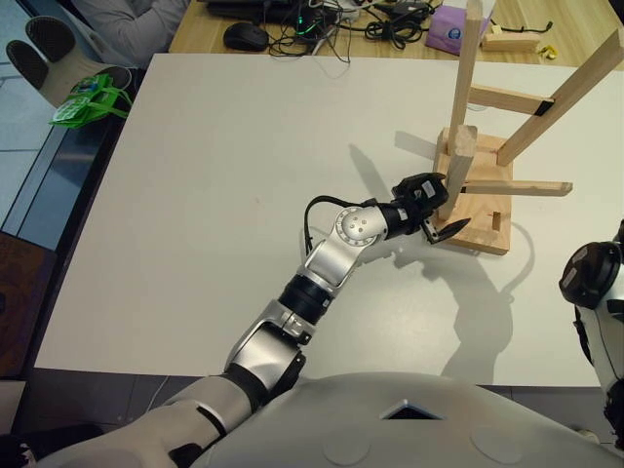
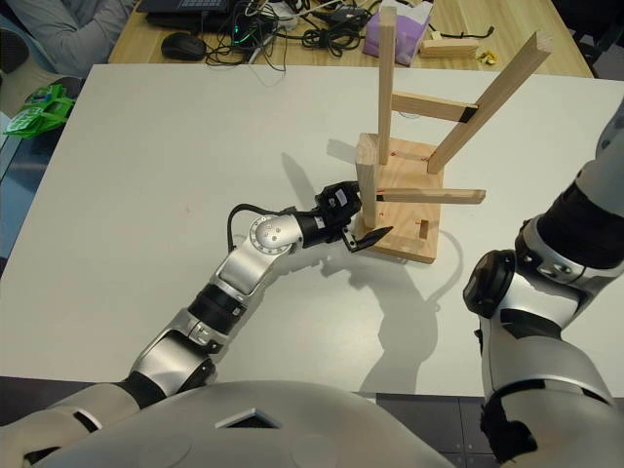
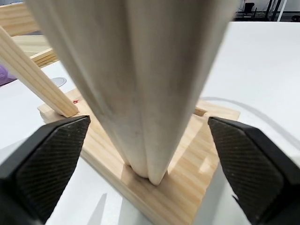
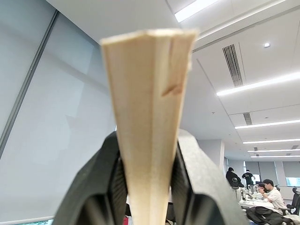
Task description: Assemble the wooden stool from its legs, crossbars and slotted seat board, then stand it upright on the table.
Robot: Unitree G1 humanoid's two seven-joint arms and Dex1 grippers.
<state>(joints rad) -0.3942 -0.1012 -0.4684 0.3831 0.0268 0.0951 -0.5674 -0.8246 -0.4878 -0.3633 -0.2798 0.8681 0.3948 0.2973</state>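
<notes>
The slotted seat board (image 2: 410, 246) lies flat on the white table (image 2: 175, 175) with legs standing up from it. My left gripper (image 2: 368, 223) is open around the near upright leg (image 3: 140, 93), low by the board, and its pads (image 3: 51, 159) stand clear on either side. A second upright leg (image 2: 387, 78) and a tilted leg (image 2: 487, 102) are joined by a crossbar (image 2: 429, 105). Another crossbar (image 2: 429, 195) sticks out sideways from the near leg. My right gripper (image 4: 149, 187) is shut on a wooden stick (image 4: 147, 117) that points at the ceiling.
Behind the table is a wooden desk (image 2: 546, 29) with cables, a mouse (image 2: 183, 45), a purple box (image 2: 390, 39) and a spare wooden piece (image 2: 450, 46). A green bag (image 1: 83, 102) lies on a chair beside the table's left side. The table's left half is bare.
</notes>
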